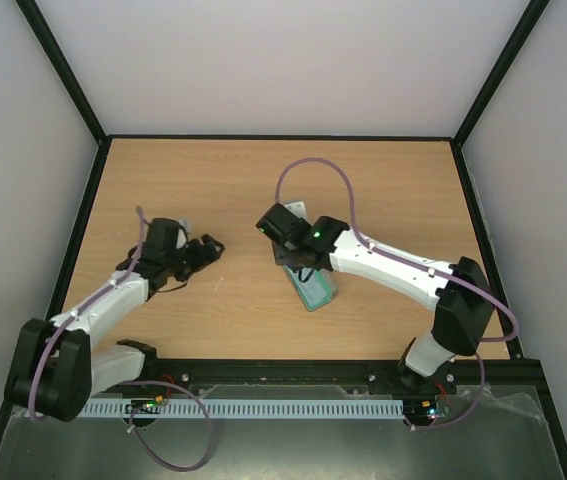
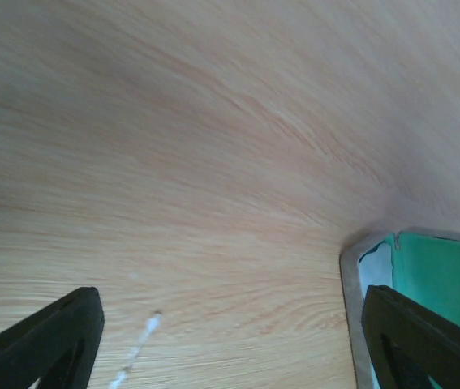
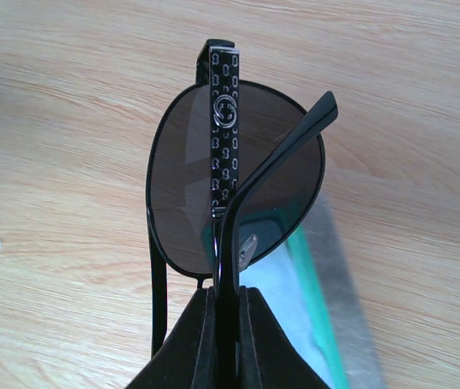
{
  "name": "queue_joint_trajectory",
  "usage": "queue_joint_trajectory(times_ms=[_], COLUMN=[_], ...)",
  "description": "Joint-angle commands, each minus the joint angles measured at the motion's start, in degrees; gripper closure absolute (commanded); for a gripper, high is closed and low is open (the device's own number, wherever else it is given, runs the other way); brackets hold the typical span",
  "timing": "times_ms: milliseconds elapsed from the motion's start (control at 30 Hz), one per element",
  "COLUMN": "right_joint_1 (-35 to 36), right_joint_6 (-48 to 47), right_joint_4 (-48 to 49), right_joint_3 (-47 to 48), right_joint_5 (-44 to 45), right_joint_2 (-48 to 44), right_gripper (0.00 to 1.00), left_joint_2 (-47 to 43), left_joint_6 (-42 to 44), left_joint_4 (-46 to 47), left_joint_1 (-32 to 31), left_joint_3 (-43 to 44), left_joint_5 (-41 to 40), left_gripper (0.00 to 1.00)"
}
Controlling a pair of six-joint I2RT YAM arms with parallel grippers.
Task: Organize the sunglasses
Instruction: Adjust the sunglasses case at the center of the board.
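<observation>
The sunglasses [image 3: 205, 186], thin dark frame with brownish lenses and a patterned temple arm, hang folded above the table. My right gripper [image 3: 226, 304] is shut on their frame, just over the open grey case [image 3: 339, 267] with its green lining and a light blue cloth [image 3: 282, 296] inside. From above, the right gripper [image 1: 285, 232] covers the sunglasses and stands over the far end of the case [image 1: 315, 292]. My left gripper [image 1: 206, 250] is open to the left of the case, low over bare wood. Its fingers [image 2: 51, 348] are apart, nothing between them.
A short white mark [image 2: 136, 352] lies on the wooden table [image 1: 213, 180] between the left fingers. Black frame rails [image 1: 93, 200] border the table on the left, right and far sides.
</observation>
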Motion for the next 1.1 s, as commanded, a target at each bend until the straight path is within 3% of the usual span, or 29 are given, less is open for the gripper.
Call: queue_joint_trajectory(times_ms=[0, 233, 433, 733, 1067], right_joint_1=[-1.0, -2.5, -4.7, -6.8, -6.8], right_joint_6=[-3.3, -3.6, -4.8, -6.0, -5.0], right_joint_4=[-4.5, -3.0, -1.7, -0.4, 1.1], right_joint_3=[-2.0, -3.4, -5.2, -7.9, -10.3], right_joint_5=[1.4, -0.9, -2.7, -5.1, -5.9], right_joint_2=[-3.3, -8.0, -10.9, -14.3, -14.1], right_gripper=[0.99, 0.99, 0.99, 0.99, 0.99], left_joint_2=[5.2, 19.9, 32.5, 40.2, 42.9], left_joint_6=[-6.7, -12.7, -15.8, -14.9, -13.8], left_joint_4=[5.9, 13.4, 17.7, 13.6, 13.6], left_joint_1=[-9.4, -23.8, -29.7, -31.2, -30.9], left_joint_3=[-0.6, 4.1, 10.9, 20.5, 24.4], left_joint_5=[-5.8, -9.4, -9.1, -11.8, -12.5], left_gripper=[0.14, 0.41, 0.62, 0.66, 0.66])
